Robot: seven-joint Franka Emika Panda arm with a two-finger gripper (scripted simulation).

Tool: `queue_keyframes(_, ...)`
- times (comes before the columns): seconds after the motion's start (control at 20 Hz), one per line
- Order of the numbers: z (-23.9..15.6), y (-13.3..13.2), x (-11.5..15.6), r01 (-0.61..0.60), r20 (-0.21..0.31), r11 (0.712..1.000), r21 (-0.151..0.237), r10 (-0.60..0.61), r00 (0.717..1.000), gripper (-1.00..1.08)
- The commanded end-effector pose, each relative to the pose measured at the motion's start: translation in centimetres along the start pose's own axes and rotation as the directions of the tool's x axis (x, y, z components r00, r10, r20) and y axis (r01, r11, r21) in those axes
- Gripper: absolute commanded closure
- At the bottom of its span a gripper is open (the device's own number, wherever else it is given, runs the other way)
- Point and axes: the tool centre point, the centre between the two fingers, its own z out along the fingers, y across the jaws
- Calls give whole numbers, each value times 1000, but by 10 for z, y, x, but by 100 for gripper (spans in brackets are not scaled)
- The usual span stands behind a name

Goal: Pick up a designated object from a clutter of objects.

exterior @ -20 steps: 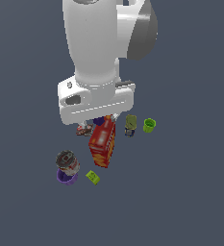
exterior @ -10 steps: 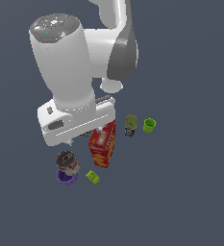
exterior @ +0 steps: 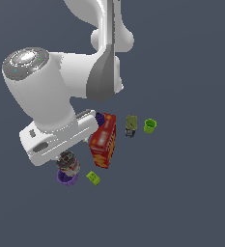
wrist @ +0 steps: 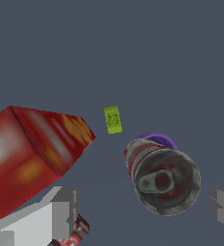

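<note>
Above the clutter on the dark worktop [exterior: 191, 193], the pincer [wrist: 142, 211] is shown spread open, its two fingers seen either side of the can [wrist: 162, 178], nothing gripped.

Largest to smallest: the tall red box [exterior: 103, 140] lies just beside the can on the exterior view's right, and little room is judged to be left for a finger on that flank. The purple cup [exterior: 66, 177] sits touching the can, partly hidden behind it. The can, the designated object, is judged rigid, light and smooth-walled, so a hold across its curved label below the lid rim is advised. The small green block [exterior: 93, 177] lies near, apart from both; open worktop is seen beyond it.
</note>
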Motion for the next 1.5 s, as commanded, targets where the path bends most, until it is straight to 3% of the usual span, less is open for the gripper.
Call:
queue_keyframes(0.0,8,11,-3,38,0,999,2,-38,999,-92)
queue_keyframes(0.55,29,35,-12,125,0,992,5,-125,992,-92)
queue_keyframes(0.95,36,35,-13,126,0,992,6,-126,992,-92)
queue_keyframes(1.45,78,35,-14,129,0,992,6,-129,992,-92)
